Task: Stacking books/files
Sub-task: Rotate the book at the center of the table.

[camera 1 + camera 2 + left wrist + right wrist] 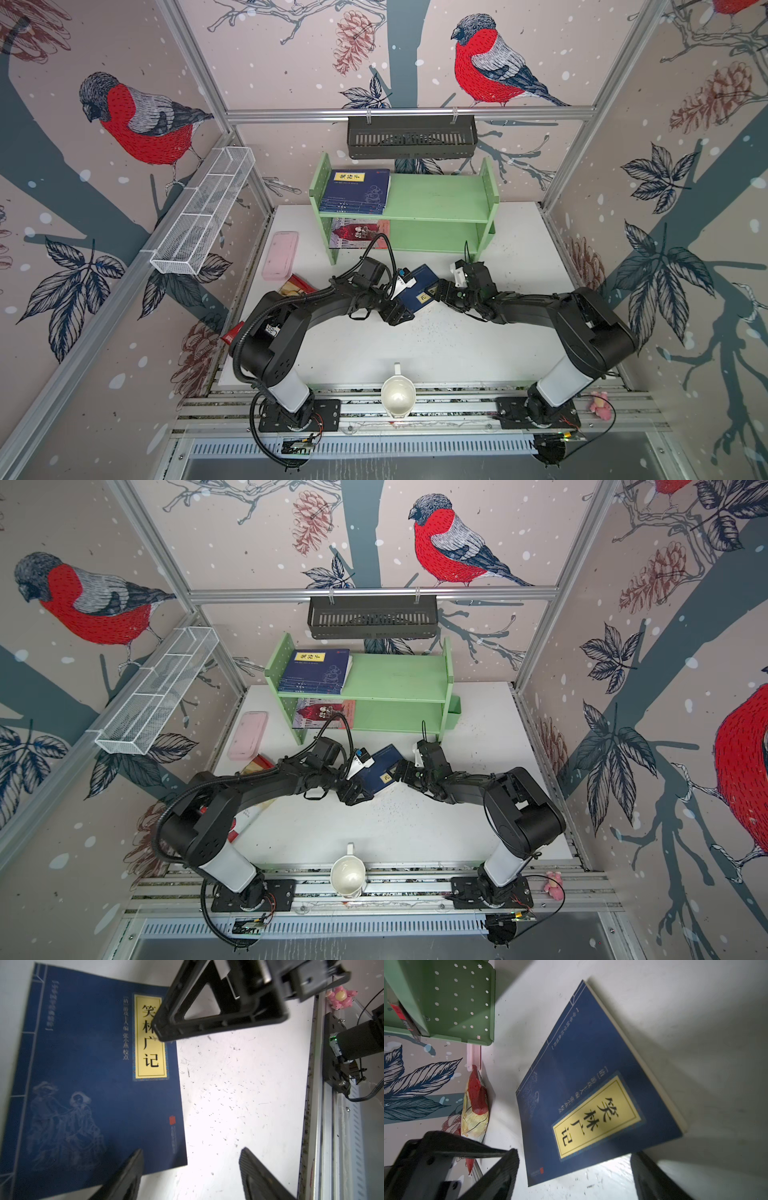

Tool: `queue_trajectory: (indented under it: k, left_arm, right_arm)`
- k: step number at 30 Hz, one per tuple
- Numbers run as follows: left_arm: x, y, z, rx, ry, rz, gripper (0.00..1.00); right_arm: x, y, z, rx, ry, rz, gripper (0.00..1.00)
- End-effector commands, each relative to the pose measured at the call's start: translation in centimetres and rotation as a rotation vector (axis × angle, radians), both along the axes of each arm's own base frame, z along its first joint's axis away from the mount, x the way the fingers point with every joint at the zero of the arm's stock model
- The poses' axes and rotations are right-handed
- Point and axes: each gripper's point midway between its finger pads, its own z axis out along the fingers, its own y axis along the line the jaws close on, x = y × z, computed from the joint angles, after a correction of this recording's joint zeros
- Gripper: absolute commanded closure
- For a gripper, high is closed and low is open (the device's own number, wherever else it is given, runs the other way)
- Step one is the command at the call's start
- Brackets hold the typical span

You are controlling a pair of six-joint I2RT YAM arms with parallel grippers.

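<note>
Navy paperback (420,289) is lying flat on the white desk (415,349) in both top views, just in front of the green shelf (440,195). The left end effector (399,313) is at its near corner and the right end effector (439,291) is at the edge facing the right arm. Up on the top board there's a stack of navy books (357,189) at one end, and the pink-and-red book (359,232) lies flat on the lower board right under them. A pink case (280,255) and a red crisp bag (297,286) sit off by the desk's edge, on the left arm's side.

Left wrist view: the left end effector's fingers (126,1176) are spread wide with nothing clamped. One is over the cover near a corner, the other over bare desk. The right end effector's finger overlaps the yellow title label (150,1064); can't tell if it's actually touching.

Right wrist view: the right end effector is wide open too and holding nothing, with the book's labelled corner showing between its two fingers.
</note>
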Motion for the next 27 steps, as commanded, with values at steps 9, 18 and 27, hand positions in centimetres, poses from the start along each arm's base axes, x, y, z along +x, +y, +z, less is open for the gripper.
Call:
queue_trajectory:
  k: [9, 18, 27]
  left_arm:
    - [5.4, 2.8, -0.4, 0.125, -0.185, 0.29, 0.23]
    - [7.8, 2.3, 0.2, 0.082, -0.191, 0.383, 0.22]
    - [8.6, 3.5, -2.7, 0.118, -0.133, 0.486, 0.21]
  right_arm:
    - [-2.6, -1.5, -1.4, -0.043, 0.052, -0.038, 0.14]
    - [-3.7, -1.6, -0.1, -0.048, 0.039, -0.031, 0.14]
    - [-4.0, -1.8, 0.4, -0.045, 0.031, -0.031, 0.13]
